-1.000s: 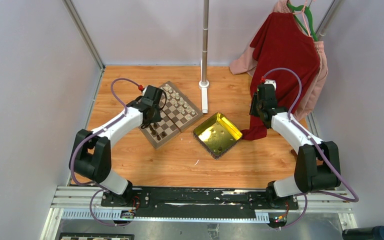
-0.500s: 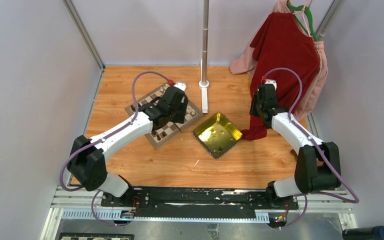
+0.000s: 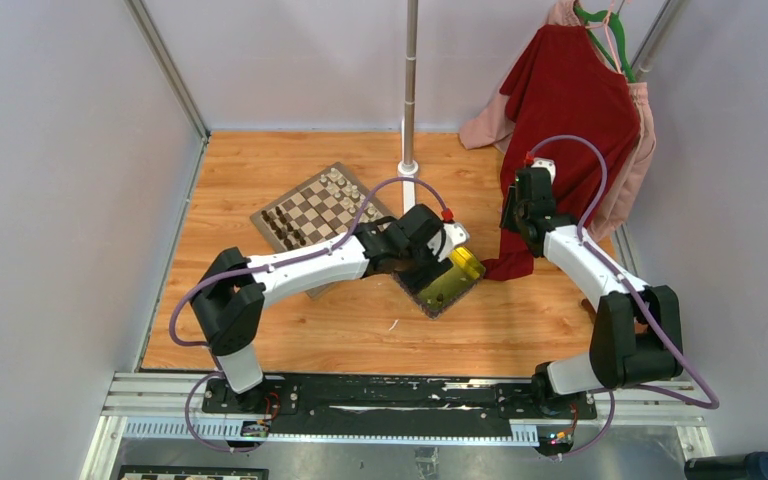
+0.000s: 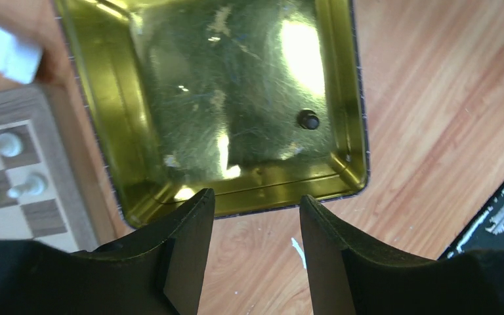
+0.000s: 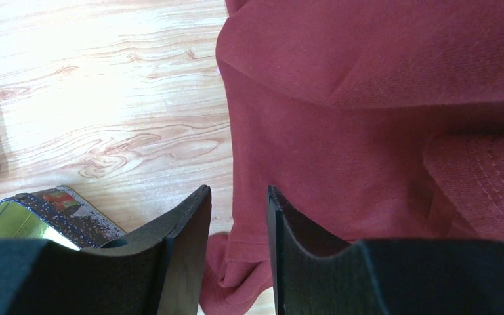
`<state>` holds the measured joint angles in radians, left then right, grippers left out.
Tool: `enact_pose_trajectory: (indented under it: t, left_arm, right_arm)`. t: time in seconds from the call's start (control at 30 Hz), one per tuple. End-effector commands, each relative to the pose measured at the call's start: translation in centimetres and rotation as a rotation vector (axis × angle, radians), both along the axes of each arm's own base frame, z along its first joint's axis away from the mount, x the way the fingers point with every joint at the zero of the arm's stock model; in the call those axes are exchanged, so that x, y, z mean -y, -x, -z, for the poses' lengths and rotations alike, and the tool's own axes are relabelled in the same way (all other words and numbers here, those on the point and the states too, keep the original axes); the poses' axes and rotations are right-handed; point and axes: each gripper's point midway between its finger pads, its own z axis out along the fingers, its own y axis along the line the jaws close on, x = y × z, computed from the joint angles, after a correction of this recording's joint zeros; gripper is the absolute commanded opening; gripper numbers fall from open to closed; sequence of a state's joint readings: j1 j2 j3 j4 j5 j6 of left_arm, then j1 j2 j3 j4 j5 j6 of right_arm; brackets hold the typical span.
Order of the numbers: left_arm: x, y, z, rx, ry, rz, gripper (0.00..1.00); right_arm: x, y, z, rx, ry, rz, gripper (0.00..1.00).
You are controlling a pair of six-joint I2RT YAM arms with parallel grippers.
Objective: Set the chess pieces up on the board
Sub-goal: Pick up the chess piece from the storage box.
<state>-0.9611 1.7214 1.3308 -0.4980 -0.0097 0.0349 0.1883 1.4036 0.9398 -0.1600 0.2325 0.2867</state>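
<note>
**A:** Top view first. How far along is the setting-up?

**B:** Well on, I'd judge. The board [image 3: 312,205] lies skewed, left of centre on the wooden worktop [image 3: 360,320]. The chess pieces [image 3: 338,182] stand in rows, pale ones along its far edge and dark ones along its lower-left edge. They're too small to count.

**A:** And the arms?

**B:** The left end effector [image 3: 438,250] hangs over the yellow tray [image 3: 460,275] at mid-frame, and from up here I can't tell how its jaws stand. The right end effector [image 3: 522,215] sits right of the tray, against a red garment [image 3: 570,110].

**A:** The room?

**B:** Plain pale walls [image 3: 60,150] on three sides. A metal pole [image 3: 410,90] stands at back centre, and the red garment hangs at upper right with a pink garment [image 3: 480,125] behind it.

**A:** Left wrist view?

**B:** Its fingers [image 4: 190,249] are spread with nothing between them, above the tray's near rim. One dark piece [image 4: 309,119] lies in the tray, right of centre, and it's the only one I make out there. The board's corner shows at the left edge, with pale pieces [image 4: 13,144] on its squares.

**A:** Right wrist view?

**B:** The jaws are parted by a narrow gap and hold nothing. Red cloth fills the right of the frame, bare wood the upper left, and the tray's corner peeks in at lower left.

**A:** So what's left?

**B:** Likely that dark piece, still to go onto the board. Whether every home square is filled, I can't say.
</note>
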Motion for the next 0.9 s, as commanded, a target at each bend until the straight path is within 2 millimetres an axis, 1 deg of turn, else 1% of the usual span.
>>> enact_pose_trajectory:
  t: [0.0, 0.17, 0.37, 0.6, 0.87]
  left_arm:
    - [1.8, 2.3, 0.1, -0.053, 0.014, 0.168, 0.56]
    - [2.8, 3.7, 1.2, -0.088, 0.007, 0.225, 0.56]
    - [4.1, 4.1, 2.0, -0.106, 0.015, 0.257, 0.56]
    - [5.4, 3.9, 2.4, -0.106, 0.051, 0.250, 0.56]
    - [6.1, 3.3, 2.9, -0.090, 0.055, 0.236, 0.56]
  right_arm:
    - [1.1, -0.1, -0.5, 0.009, 0.008, 0.053, 0.41]
    - [1.8, -0.6, -0.5, 0.012, 0.014, 0.078, 0.41]
    - [3.2, -1.3, -0.4, 0.021, -0.001, 0.121, 0.41]
    - [5.0, -1.5, -0.2, 0.028, -0.025, 0.166, 0.40]
    - [5.5, -1.8, 0.1, 0.022, -0.036, 0.173, 0.40]
